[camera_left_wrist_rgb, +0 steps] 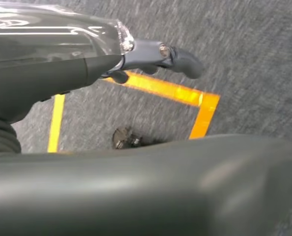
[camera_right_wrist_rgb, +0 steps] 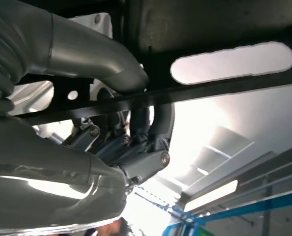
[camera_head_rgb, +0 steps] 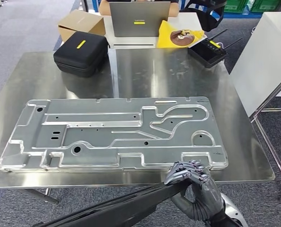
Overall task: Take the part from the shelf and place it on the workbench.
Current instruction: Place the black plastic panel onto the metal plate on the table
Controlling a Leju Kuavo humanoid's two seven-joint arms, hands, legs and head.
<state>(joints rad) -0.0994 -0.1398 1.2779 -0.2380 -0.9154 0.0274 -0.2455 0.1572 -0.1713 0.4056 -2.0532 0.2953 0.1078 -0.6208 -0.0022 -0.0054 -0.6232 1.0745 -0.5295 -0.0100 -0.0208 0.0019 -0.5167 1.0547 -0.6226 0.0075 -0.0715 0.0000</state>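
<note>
A long dark part (camera_head_rgb: 125,208) runs slantwise below the workbench's near edge. My right hand (camera_head_rgb: 190,184) grips its right end, fingers curled over the top edge. In the right wrist view those fingers (camera_right_wrist_rgb: 137,157) wrap a dark slotted bar of the part (camera_right_wrist_rgb: 211,88). The steel workbench (camera_head_rgb: 160,71) carries a large silver stamped plate (camera_head_rgb: 114,135) lying flat, just beyond my right hand. My left hand (camera_left_wrist_rgb: 152,54) hangs over grey carpet with a finger stretched out; a broad dark blurred shape (camera_left_wrist_rgb: 156,187) lies beside it, and I cannot tell whether the hand holds it.
At the bench's far side stand a black zip case (camera_head_rgb: 81,53), a cardboard box (camera_head_rgb: 81,22), a laptop (camera_head_rgb: 139,18), a yellow bag (camera_head_rgb: 178,35) and a black device with antennas (camera_head_rgb: 207,49). A white panel (camera_head_rgb: 264,61) leans at right. Yellow tape (camera_left_wrist_rgb: 166,91) marks the floor.
</note>
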